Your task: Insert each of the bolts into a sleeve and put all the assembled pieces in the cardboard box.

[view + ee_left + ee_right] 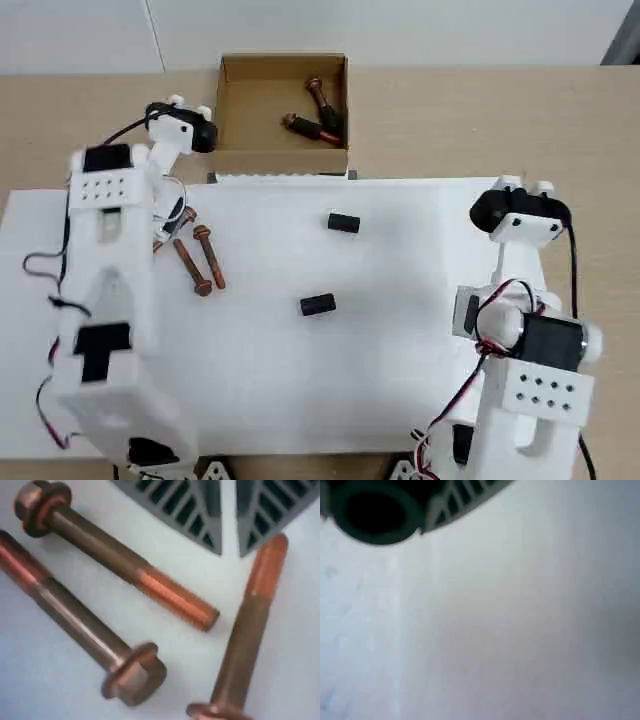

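Hovering low over three loose copper-coloured flanged metal bolts (120, 565) on the white sheet (400, 380), the left gripper (230, 551) has its grey ribbed fingers (200, 510) a narrow gap apart, gripping nothing. Two short black cylindrical sleeves (343, 222) lie apart mid-sheet, well clear of the bolts. The open brown cardboard box (250, 110) beyond the sheet contains two bolt-in-sleeve pieces (312, 127). The right gripper (500, 210) sits near the sheet's right edge, with a dark hollow round shape (375, 512) close by; whether it is open or closed cannot be told.
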### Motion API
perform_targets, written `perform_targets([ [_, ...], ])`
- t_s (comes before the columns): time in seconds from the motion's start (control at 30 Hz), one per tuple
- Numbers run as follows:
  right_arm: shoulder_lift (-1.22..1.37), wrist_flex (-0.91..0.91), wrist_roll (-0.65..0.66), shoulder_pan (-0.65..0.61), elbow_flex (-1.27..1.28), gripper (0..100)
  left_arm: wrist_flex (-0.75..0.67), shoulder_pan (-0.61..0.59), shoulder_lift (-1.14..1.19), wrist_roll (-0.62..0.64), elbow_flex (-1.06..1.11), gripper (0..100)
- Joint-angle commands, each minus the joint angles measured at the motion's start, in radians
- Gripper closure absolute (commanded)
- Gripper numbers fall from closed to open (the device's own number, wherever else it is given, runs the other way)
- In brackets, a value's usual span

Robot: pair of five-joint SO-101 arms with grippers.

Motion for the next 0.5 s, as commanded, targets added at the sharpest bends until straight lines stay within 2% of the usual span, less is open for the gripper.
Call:
perform_targets([
  [0.0,-0.018,-0.048,-0.011,0.007,0.018,99.5,0.069,-0.005,0.103,-0.051,-0.193,99],
  [0.17,-0.019,-0.085,-0.011,0.007,0.058,99.5,0.163,-0.005,0.273,-0.084,-0.426,99],
  [0.27,-0.016,-0.091,-0.011,0.007,0.06,99.5,0.219,-0.005,0.365,-0.094,-0.549,94],
  [0.47,-0.015,-0.107,-0.009,0.007,0.061,99.5,0.242,-0.005,0.476,-0.094,-0.691,89],
])
